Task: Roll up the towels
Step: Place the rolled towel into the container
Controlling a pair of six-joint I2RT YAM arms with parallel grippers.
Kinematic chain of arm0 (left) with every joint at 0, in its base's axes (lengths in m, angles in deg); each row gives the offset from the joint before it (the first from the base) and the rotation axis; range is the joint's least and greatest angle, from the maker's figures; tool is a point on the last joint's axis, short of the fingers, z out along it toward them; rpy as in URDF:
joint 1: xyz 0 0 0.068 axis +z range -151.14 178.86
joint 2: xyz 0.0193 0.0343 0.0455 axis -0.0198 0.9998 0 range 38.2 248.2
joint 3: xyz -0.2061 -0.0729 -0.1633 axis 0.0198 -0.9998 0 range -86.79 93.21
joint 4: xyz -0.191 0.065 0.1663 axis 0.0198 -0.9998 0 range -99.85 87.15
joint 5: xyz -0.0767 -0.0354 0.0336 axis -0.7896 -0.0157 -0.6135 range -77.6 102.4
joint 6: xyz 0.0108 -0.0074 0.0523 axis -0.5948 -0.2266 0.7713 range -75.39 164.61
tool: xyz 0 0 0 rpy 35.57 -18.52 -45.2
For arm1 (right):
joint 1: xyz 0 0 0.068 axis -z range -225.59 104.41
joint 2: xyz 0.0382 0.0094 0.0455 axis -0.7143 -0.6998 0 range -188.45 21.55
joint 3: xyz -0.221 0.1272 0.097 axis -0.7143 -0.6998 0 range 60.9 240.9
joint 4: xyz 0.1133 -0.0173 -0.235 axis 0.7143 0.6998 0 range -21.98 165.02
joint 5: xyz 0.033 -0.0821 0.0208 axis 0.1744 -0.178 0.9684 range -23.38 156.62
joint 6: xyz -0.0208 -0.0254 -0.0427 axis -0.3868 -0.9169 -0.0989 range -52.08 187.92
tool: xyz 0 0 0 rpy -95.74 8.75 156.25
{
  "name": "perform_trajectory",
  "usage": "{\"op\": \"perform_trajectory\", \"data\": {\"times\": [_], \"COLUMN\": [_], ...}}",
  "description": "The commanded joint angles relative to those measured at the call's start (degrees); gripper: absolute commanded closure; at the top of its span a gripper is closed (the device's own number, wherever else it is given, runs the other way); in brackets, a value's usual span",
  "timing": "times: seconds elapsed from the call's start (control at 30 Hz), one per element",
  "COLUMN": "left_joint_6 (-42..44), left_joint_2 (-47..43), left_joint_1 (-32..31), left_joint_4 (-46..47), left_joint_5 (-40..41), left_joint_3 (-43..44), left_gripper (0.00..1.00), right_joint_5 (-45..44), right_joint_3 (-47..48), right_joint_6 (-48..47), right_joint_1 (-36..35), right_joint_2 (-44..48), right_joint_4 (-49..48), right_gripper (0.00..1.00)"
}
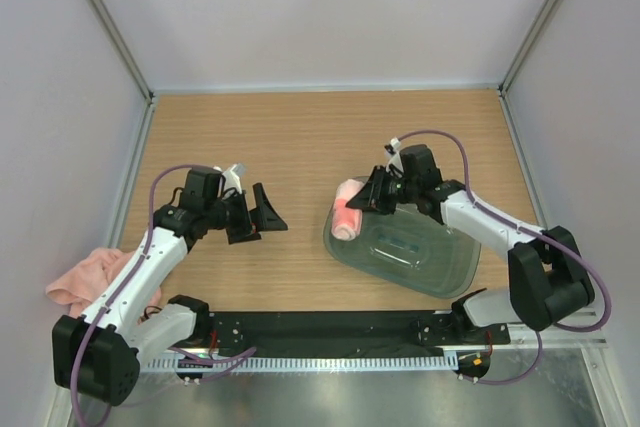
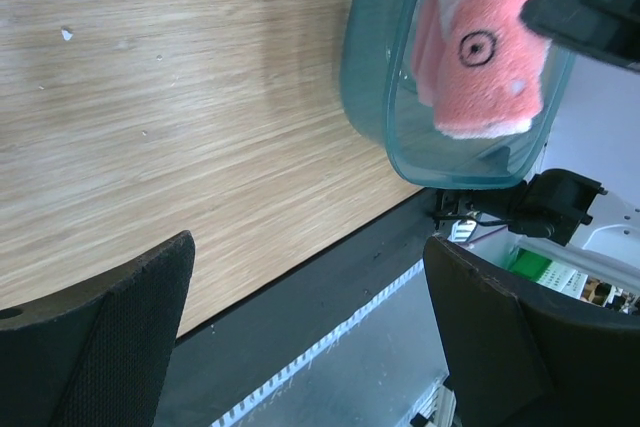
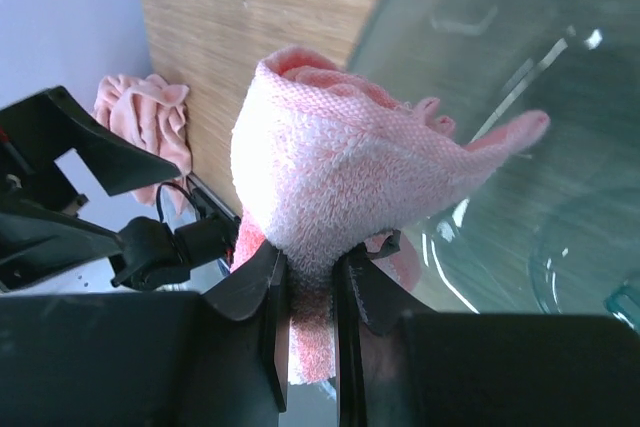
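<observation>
Two arms, two towels, one tub. Nearest, bottom of the top view: both arm bases sit on a black rail [image 1: 330, 327] at the table's near edge. Just up from there, lower left of the frame, the loose towel [image 1: 85, 277] lies in a crumpled salmon-pink heap beside the left arm, at the left edge of the table [image 1: 300, 137], not rolled. Right of centre sits the one tub [image 1: 440, 285], translucent grey-green, long axis running from upper left to lower right. Left gripper [image 1: 257, 215] is left of centre, jaws wide apart, nothing between them, pointing towards the tub and clear of it; in its wrist view bare wood and the black rail lie between the two black fingers [image 2: 100, 347]. Right gripper [image 1: 365, 197] is at the tub's upper-left end, jaws nearly together and clamped on the rolled towel [image 1: 347, 212]. Right wrist view shows the fingers pinching one end of the roll, with the rest of it bulging out ahead of them and a loose corner sticking out towards the tub. The roll hangs over the tub's left rim; can't tell whether it touches the plastic. Far half of the table is plain wood up to the back wall.
</observation>
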Motion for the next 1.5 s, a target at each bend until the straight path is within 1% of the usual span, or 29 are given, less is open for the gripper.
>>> {"op": "perform_trajectory", "data": {"times": [0.0,0.03,0.1,0.13,0.2,0.23,0.3,0.33,0.5,0.6,0.7,0.73,0.8,0.83,0.9,0.93,1.0,1.03,1.1,1.13,1.17,1.37,1.47], "left_joint_6": [0.3,0.4,0.4,0.3,0.4,0.4,0.4,0.4,0.4,0.3,0.4,0.4,0.3,0.4,0.4,0.4,0.4,0.4,0.5,0.5,0.4,0.4,0.5], "left_joint_2": [0.1,0.1,0.3,0.5,0.5,0.6,0.5,0.6,0.7,0.7,0.8,0.8,0.4,0.3,0.2,0.1,0.1,0.1,0.0,0.0,0.0,-0.7,-1.2], "left_joint_1": [0.1,0.1,0.2,0.2,0.1,0.1,0.2,0.2,0.2,0.2,0.1,0.2,0.2,0.1,0.2,0.2,0.2,0.3,0.1,0.2,0.2,0.2,0.2], "left_joint_4": [0.1,0.2,0.1,0.2,0.2,0.2,0.2,0.2,0.2,0.2,0.2,0.3,0.2,0.2,0.2,0.2,0.2,0.3,0.4,0.4,0.5,0.4,0.3], "left_joint_5": [0.2,0.0,-0.1,-0.2,-0.3,-0.4,-0.4,-0.4,-0.4,-0.4,-0.5,-0.5,-0.5,-0.4,-0.4,-0.4,-0.5,-0.5,-0.6,-0.6,-0.6,-0.5,-0.3], "left_joint_3": [1.9,2.0,1.9,1.9,1.8,1.9,1.9,1.9,1.9,1.9,1.9,1.9,1.9,1.9,1.9,1.9,1.9,1.9,2.0,2.0,2.0,1.9,1.8], "left_gripper": [0.04,0.04,0.04,0.04,0.04,0.04,0.05,0.05,0.05,0.05,0.05,0.05,0.05,0.05,0.05,0.05,0.05,0.05,0.05,0.05,0.05,0.05,0.05], "right_joint_5": [3.0,2.9,2.4,2.1,0.9,0.9,0.0,-0.6,-4.8,-6.0,-7.4,-7.9,-7.9,-8.2,-10.9,-11.9,-14.9,-16.0,-17.3,-16.9,-16.4,-17.5,-17.0], "right_joint_3": [-5.7,-8.7,-12.2,-15.5,-18.3,-21.0,-23.1,-24.2,-25.8,-26.0,-23.6,-22.5,-20.9,-19.4,-17.8,-16.3,-15.0,-13.8,-12.6,-11.9,-11.6,-6.3,-2.8], "right_joint_6": [2.8,3.3,4.7,6.3,8.0,8.9,10.4,10.1,5.8,5.0,4.4,3.6,2.5,0.8,-1.1,-2.0,-4.3,-5.5,-6.2,-6.3,-6.2,-6.3,-6.7], "right_joint_1": [0.5,0.6,0.7,0.7,0.8,0.9,0.8,0.8,0.9,0.7,0.6,0.5,0.3,0.0,-0.2,-0.4,-1.1,-1.4,-2.0,-2.2,-2.2,-3.9,-4.5], "right_joint_2": [3.9,4.6,5.5,5.4,5.0,4.0,2.9,2.3,1.4,-1.3,-2.6,-2.7,-3.5,-3.5,-2.7,-2.1,-1.2,-0.5,0.0,0.2,0.2,4.8,6.3], "right_joint_4": [-7.9,-13.0,-18.0,-22.8,-27.2,-32.5,-36.3,-37.6,-36.3,-35.9,-30.8,-27.7,-23.9,-19.8,-15.0,-10.3,-5.9,-2.2,0.9,2.4,3.0,10.4,15.1], "right_gripper": [0.99,0.99,0.99,0.99,0.99,0.99,0.99,0.99,0.99,0.99,0.99,0.98,0.94,0.89,0.81,0.71,0.64,0.57,0.5,0.42,0.38,0.34,0.29]}}
